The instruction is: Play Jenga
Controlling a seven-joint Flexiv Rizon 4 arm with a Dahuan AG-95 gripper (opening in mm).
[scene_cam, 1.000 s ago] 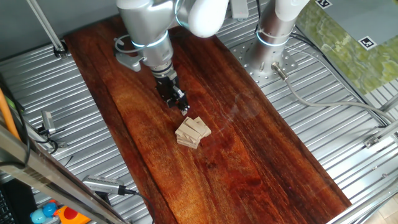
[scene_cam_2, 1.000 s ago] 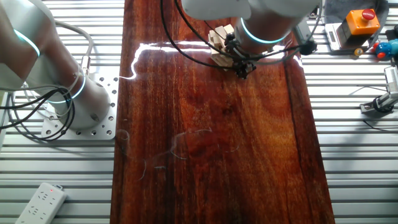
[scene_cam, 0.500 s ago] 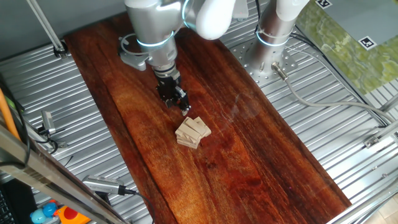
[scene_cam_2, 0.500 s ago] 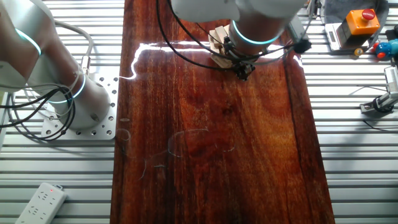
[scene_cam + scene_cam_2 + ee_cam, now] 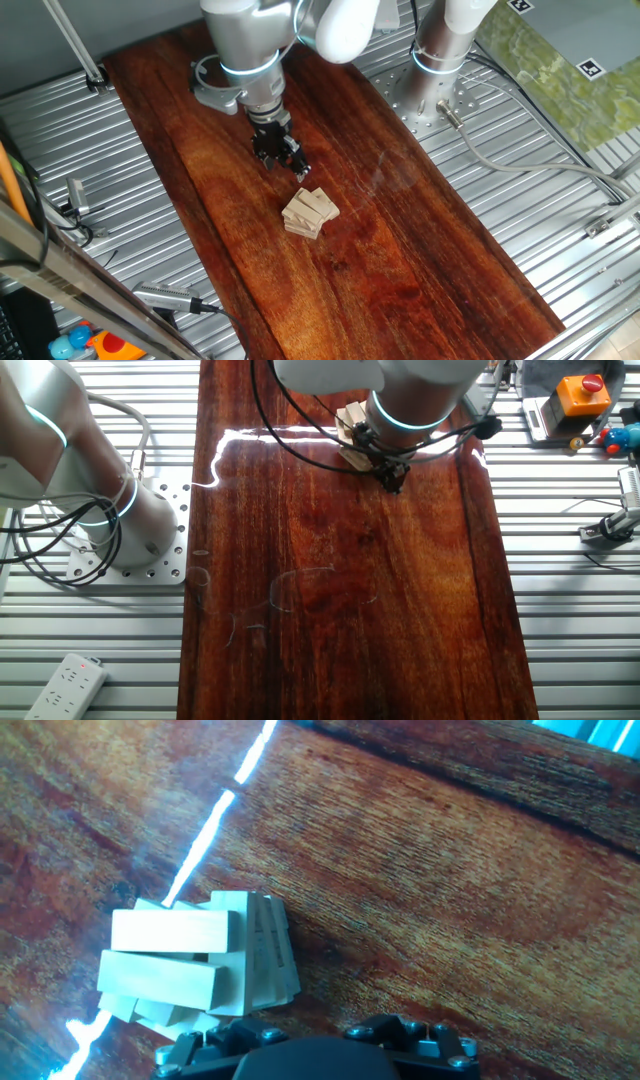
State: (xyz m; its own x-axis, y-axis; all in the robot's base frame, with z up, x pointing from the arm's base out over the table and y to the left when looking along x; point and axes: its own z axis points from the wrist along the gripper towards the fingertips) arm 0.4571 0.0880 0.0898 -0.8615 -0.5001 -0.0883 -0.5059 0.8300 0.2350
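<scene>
One gripper point(image 5: 297, 171) is all you have here, and it hangs just above the board point(image 5: 400, 250), near the Jenga point(image 5: 310, 212) stack but not touching it. Its fingers are spread apart; they look dark, and nothing is held between them. Over the last second your wrist has drifted slightly toward the board's long edge by your base while the tip stayed pointed at the stack, so read this as lining up, not contact. The blocks have not shifted. In the hand view the Jenga point(image 5: 195, 965) sits off to the left, its top layer of two pale blocks lying crosswise over those beneath. The stack rests about midway along the board, roughly centred across its width. Judging by this, you are still choosing an approach; no block has been pushed or drawn.
</scene>
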